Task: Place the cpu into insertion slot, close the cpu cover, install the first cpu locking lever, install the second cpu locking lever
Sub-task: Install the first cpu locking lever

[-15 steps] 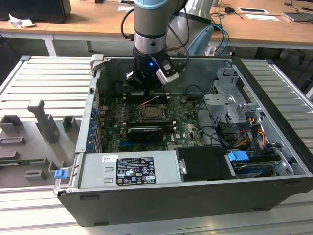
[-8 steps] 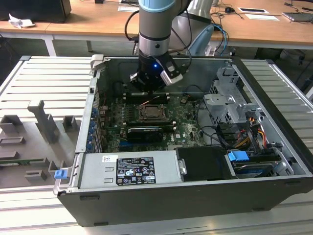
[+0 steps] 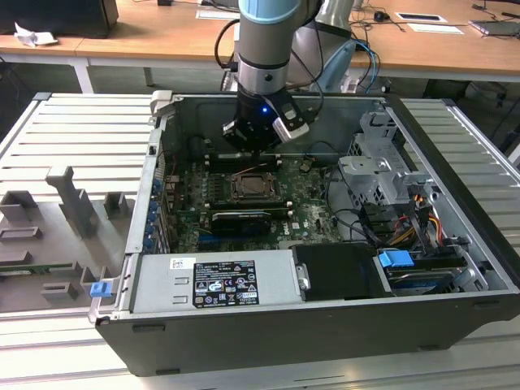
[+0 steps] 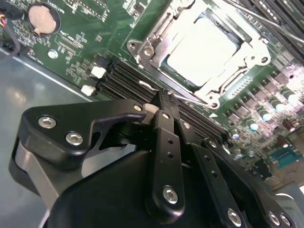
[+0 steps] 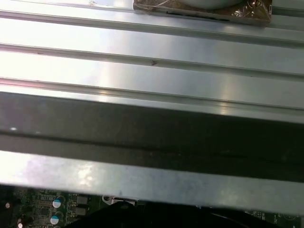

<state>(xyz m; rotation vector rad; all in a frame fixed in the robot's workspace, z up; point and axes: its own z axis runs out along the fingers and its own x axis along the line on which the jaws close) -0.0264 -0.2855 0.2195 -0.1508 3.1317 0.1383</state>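
The cpu (image 4: 204, 45), a pale silver square, lies in the insertion slot (image 3: 254, 188) on the green board. The cpu cover (image 4: 159, 28), a silver frame, lies flat around it. A thin wire locking lever (image 4: 192, 98) runs along the socket's near edge. My gripper (image 4: 162, 97) has its black fingers drawn together, tips right at that lever's end by the socket corner; whether they touch it I cannot tell. In the exterior view the gripper (image 3: 258, 148) hangs just above the socket's far side, inside the open computer case.
Long black memory slots (image 4: 123, 78) run between gripper and socket. A coin battery (image 4: 42, 19) sits on the board. The case walls (image 3: 154, 162), drive cage (image 3: 378, 175), cables (image 3: 422, 223) and power supply (image 3: 215, 280) hem in the board. A ribbed metal surface (image 5: 152, 71) lies outside the case.
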